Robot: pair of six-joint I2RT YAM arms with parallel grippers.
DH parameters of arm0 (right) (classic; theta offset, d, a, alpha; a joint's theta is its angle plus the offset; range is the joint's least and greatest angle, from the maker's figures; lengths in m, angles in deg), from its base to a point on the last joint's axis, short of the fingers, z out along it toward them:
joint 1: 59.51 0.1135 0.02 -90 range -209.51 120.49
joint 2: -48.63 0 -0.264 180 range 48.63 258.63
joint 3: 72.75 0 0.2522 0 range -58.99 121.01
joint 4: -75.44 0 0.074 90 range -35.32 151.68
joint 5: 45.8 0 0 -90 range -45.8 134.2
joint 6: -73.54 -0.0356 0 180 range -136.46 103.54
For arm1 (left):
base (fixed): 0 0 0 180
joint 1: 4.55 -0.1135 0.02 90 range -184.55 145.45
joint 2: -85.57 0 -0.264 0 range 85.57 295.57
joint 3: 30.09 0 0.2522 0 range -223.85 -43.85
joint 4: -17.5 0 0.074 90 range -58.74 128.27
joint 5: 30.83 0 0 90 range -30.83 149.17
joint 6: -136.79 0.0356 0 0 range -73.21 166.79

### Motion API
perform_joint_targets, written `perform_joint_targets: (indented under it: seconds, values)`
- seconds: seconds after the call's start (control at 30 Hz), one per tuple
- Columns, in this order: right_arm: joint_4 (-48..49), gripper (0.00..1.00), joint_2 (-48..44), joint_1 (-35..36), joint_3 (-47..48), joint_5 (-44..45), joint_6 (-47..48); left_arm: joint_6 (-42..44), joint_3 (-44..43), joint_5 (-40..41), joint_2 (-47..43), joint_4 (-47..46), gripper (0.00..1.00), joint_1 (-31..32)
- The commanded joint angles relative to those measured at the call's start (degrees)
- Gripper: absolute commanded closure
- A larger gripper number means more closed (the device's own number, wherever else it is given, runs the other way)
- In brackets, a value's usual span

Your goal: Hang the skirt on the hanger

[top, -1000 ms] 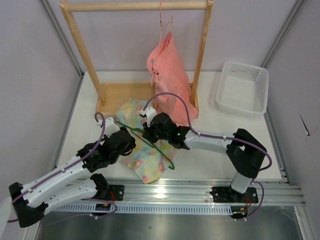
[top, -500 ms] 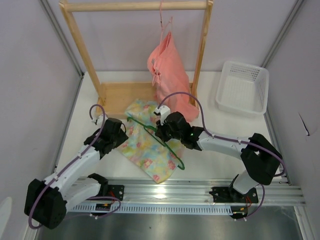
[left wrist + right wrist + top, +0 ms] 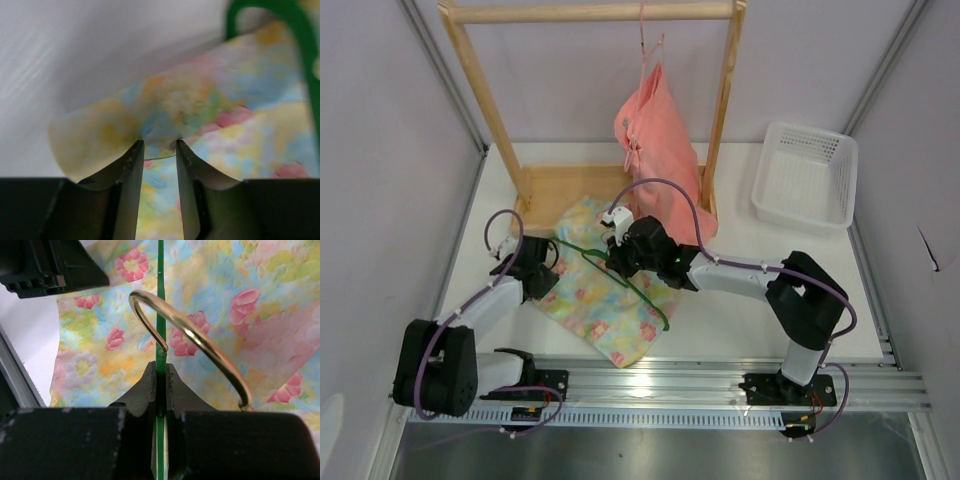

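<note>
The skirt (image 3: 590, 295) lay spread on the white table (image 3: 730, 322), just in front of the wooden rack (image 3: 590, 12) and between the two arms, its pastel flower print facing up. Across it slanted the dark green hanger (image 3: 642, 293), whose thin bar was clamped between the fully closed fingers of the right gripper (image 3: 617, 262). The right wrist view showed that pinch plainly, the green bar (image 3: 160, 315) running straight up from the right gripper's (image 3: 161, 372) tips, with the hanger's gold metal hook (image 3: 200, 340) curving over the flowered cloth (image 3: 260, 310). The left gripper (image 3: 545, 278) sat low at the skirt's left edge. Its jaws stood partly open astride the rim of the cloth (image 3: 200, 115), and the fingertips (image 3: 131, 160) seemed to press into a fold there (the left wrist view was blurred, so a firm hold could not be made out). Behind, a salmon-pink garment (image 3: 660, 140) hung from the rack, and a white basket (image 3: 805, 180) stood well apart on the right.
</note>
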Motion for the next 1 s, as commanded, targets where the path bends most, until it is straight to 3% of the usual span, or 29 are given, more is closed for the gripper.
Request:
perform_joint_targets:
  seconds: [0.0, 0.23, 0.5, 0.77, 0.97]
  values:
    - [2.66, 1.0, 1.51, -0.62, 2.07, -1.16, 1.88, -2.78, -0.33, -1.29, 5.22, -0.76, 0.67, -3.2]
    - [4.68, 1.0, 1.25, -0.62, 0.41, -2.39, 1.88, -5.43, -2.37, 3.01, 7.18, 3.56, 0.7, -7.06]
    - [7.32, 1.0, 5.81, -1.15, 4.17, -3.87, 0.92, -1.74, -0.18, 0.3, 5.34, 2.77, 0.72, -16.2]
    - [6.53, 1.0, 5.21, 1.13, 4.18, -0.55, 1.01, 0.73, -0.35, -2.78, 3.32, 0.83, 0.74, -16.21]
    - [6.8, 1.0, 1.18, 1.92, 2.95, 1.74, -0.41, 1.77, 1.59, -4.45, -3.36, 0.13, 0.65, -16.3]
